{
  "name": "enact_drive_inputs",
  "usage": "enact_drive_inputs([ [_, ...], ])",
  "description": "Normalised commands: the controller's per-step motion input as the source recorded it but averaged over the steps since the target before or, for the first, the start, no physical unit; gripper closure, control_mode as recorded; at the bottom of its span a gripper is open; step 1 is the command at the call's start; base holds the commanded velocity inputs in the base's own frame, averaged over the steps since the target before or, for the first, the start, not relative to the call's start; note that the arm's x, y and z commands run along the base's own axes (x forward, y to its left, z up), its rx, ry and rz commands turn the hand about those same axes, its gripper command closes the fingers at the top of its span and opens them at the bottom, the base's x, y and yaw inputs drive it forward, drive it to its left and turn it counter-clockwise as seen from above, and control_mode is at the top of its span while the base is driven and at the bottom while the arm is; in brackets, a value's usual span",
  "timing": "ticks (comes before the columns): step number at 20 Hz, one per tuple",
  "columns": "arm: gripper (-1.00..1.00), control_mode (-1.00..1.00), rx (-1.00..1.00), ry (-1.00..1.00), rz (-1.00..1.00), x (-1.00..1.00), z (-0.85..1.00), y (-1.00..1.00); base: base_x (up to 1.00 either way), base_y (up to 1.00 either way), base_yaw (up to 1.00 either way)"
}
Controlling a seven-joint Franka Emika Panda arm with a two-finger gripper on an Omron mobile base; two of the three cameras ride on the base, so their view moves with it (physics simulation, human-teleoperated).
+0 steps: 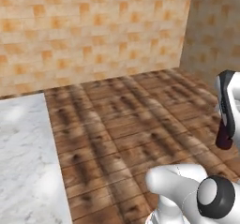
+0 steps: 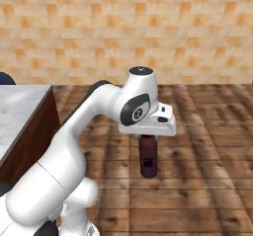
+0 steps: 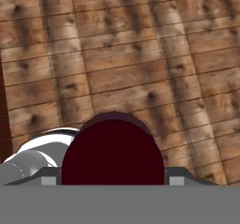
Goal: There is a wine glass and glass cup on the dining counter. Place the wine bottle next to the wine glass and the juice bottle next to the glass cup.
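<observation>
Wine bottle (image 2: 147,158) hanging upright beneath the hand, neck clamped between jaws, above wooden floor (image 2: 207,180)

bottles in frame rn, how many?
1. The wine bottle hangs upright under the gripper, above the wood floor, right of the marble counter. A juice bottle may sit outside these views.

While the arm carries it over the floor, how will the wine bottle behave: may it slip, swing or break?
The wine bottle hangs from the gripper, held only near its top, so it may swing. Its smooth dark surface looks slippery. Over the wooden floor, a drop would probably break it.
</observation>
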Motion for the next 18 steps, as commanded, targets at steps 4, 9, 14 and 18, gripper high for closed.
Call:
enact_drive_inputs([
  [4,1.0,1.0,0.0,0.0,0.0,0.0,0.0,0.0,0.81,-0.07,0.31],
  [9,1.0,1.0,0.0,0.0,0.0,0.0,0.0,0.0,0.86,-0.14,0.12],
  [14,1.0,1.0,0.0,0.0,0.0,0.0,0.0,0.0,0.89,-0.12,0.08],
  [18,1.0,1.0,0.0,0.0,0.0,0.0,0.0,0.0,0.88,-0.09,0.12],
])
